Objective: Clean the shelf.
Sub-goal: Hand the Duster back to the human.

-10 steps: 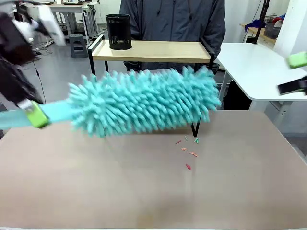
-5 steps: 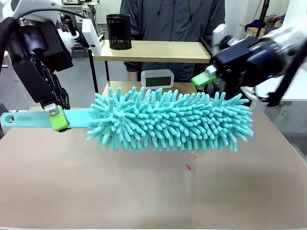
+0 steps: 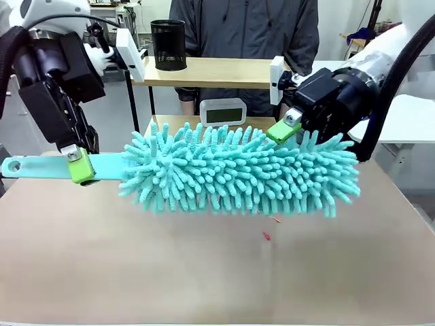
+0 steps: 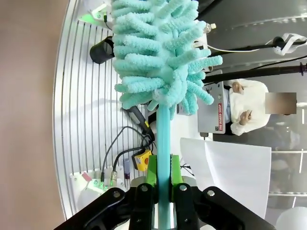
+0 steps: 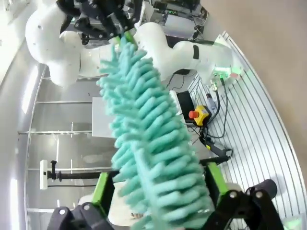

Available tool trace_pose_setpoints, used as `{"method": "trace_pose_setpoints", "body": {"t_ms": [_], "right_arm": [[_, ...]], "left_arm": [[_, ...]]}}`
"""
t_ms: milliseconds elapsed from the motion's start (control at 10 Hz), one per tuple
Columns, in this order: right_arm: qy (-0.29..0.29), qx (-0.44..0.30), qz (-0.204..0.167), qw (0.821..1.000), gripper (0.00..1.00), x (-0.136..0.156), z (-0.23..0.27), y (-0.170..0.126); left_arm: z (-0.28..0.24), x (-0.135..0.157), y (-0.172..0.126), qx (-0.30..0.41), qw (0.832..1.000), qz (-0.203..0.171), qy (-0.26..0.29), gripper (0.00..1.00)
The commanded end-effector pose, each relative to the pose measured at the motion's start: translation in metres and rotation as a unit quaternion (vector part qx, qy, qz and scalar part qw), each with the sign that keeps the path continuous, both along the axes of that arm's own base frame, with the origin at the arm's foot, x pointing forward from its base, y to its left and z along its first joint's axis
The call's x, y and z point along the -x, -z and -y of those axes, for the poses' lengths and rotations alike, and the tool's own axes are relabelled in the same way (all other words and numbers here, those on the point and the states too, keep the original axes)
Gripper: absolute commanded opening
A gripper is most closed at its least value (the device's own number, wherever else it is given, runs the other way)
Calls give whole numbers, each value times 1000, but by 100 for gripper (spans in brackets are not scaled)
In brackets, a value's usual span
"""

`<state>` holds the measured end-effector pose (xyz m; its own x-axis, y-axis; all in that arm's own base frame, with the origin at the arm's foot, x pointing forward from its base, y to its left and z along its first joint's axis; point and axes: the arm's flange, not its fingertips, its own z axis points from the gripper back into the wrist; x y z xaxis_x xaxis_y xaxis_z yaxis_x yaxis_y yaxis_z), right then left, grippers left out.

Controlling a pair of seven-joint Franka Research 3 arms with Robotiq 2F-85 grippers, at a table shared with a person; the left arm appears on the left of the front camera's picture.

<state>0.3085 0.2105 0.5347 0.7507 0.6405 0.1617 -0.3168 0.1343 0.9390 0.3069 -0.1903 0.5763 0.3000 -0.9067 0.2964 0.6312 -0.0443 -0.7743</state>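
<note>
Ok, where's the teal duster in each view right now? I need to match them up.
Front view: the duster lies crosswise at mid-picture, in front of the shelf.
Left wrist view: it runs up the centre from the left tool, which is clamped on its handle.
Right wrist view: its fluffy head fills the centre, between the right tool's fingers.
Shared landmark: the teal fluffy head itself.

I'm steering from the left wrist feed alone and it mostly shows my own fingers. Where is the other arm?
Observer: The right gripper is at the duster head's far end, its fingers either side of the fluffy strands.
Operator: Shut on it?
Observer: No, the right wrist view shows the pads spread apart around the head.
Operator: And the shelf?
Observer: The shelf stands behind the duster, with a black mesh cup on top.
</note>
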Motion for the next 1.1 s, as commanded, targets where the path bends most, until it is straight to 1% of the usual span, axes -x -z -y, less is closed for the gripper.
{"method": "trace_pose_setpoints", "body": {"t_ms": [0, 100, 200, 400, 500, 600, 700, 800, 900, 1000], "right_arm": [[-15, 7, 27, 999, 100, 7, 5, -1], [-29, 14, 34, 999, 100, 11, 3, 1], [-28, 16, 33, 999, 100, 10, 3, 3], [-26, 20, 42, 999, 100, 9, 4, 4], [-31, 20, 60, 998, 40, 9, 4, 4], [-37, 9, 57, 998, 40, 10, 5, 3], [-38, 13, 61, 997, 0, 11, 5, 3], [-41, 22, 60, 997, 35, 11, 5, 3], [-42, 20, 59, 997, 0, 11, 5, 3], [-42, 23, 61, 997, 12, 11, 5, 3]], "left_arm": [[-3, -3, -2, 15, 1000, -16, 10, 12], [-3, -4, -2, 19, 1000, -16, 5, 12], [-4, -3, -2, 20, 1000, -16, 3, 12], [-4, -5, -2, 20, 1000, -18, -2, 12], [-4, -5, -2, 20, 1000, -18, -6, 12], [-4, -6, -1, 19, 1000, -20, -10, 12], [-4, -6, -1, 18, 1000, -21, -11, 12], [-4, -6, -1, 16, 1000, -21, -12, 12], [-4, -5, -1, 15, 1000, -17, -14, 12], [-4, -5, -1, 15, 1000, -19, -13, 12]]}}
